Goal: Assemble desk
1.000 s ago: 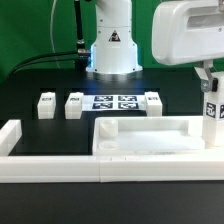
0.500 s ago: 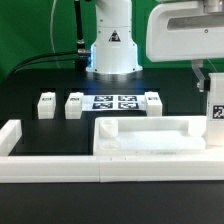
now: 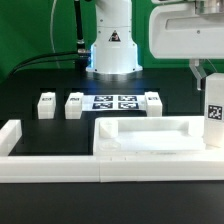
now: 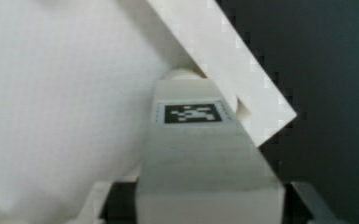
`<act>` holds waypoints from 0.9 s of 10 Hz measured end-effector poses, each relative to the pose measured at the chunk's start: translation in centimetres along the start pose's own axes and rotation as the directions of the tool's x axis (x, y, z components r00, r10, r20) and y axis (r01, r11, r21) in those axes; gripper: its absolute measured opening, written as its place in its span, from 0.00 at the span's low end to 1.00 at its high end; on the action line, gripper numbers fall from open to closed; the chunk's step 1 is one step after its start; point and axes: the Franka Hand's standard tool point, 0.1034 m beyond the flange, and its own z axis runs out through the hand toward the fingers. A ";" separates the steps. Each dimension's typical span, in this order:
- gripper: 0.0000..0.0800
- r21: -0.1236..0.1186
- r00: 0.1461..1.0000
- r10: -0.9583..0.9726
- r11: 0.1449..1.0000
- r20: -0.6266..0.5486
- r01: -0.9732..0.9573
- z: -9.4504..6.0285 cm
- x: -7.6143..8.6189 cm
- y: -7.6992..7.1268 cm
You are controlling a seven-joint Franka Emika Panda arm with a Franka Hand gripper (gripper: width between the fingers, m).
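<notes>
The desk lay in parts. Its tabletop panel rested flat with the rim up on the near side of the table, toward the exterior view's right, tucked just behind the long low border wall. One leg, the held leg, stood upright at the panel's right end with a black-and-white tag facing the camera. The jaws were clamped on its upper part. In the wrist view the same leg ran between the two dark jaw tips, its tag showing, with the white panel and its rim beyond it. Whether the leg's lower end touched the panel could not be told.

Three loose legs stood in a row farther back: the left leg and the middle leg close together, and the right leg just beside the right end of the marker board, which lay flat between the middle and right legs.

The table was matte black. At its far edge stood the arm's white base, with the arm's white housing overhanging the right side. A green backdrop closed the room behind, and black cables ran across it.
</notes>
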 end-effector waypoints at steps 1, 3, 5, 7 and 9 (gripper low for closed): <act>0.36 0.002 0.996 0.085 0.996 0.003 -0.085 0.0 0.0 0.0; 0.36 -0.002 0.992 0.130 0.992 0.005 -0.130 0.0 0.1 0.0; 0.37 -0.001 0.993 0.122 0.993 0.005 -0.122 0.0 0.1 0.0; 0.59 -0.012 0.999 0.031 0.999 0.012 -0.031 -0.3 0.1 -0.2; 0.80 -0.010 0.994 -0.105 0.994 0.014 0.106 -0.5 -0.1 -0.5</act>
